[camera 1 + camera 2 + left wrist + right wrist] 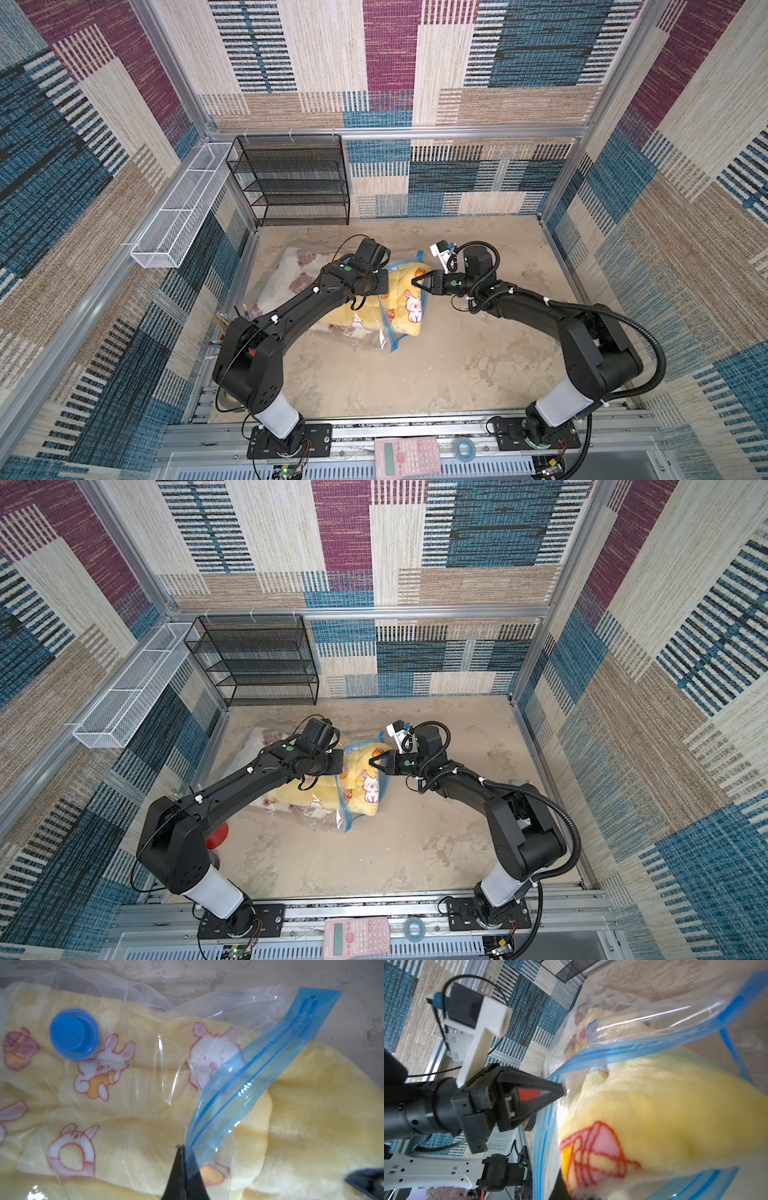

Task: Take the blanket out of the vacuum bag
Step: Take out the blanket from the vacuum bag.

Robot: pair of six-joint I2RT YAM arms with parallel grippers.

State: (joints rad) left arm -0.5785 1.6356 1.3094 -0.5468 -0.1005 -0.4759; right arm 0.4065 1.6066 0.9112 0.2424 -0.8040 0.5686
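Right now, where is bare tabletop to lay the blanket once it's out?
Bare tabletop lies between the vacuum bag and the front rail, and in the far corner beyond the right arm. Crowded: the left side, around bag, blanket and left arm.

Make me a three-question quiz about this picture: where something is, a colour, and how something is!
1. What colour is the round cap on the bag? A red B green C blue
2. Where is the pink calculator? A inside the bag B on the front rail C on the cap
3. How is the blanket? A partly poking out B all inside the bag C lying on the calculator
C: the cap is plain blue. B: it lies on the rail up front. A: its yellow end sticks past the zip strip.
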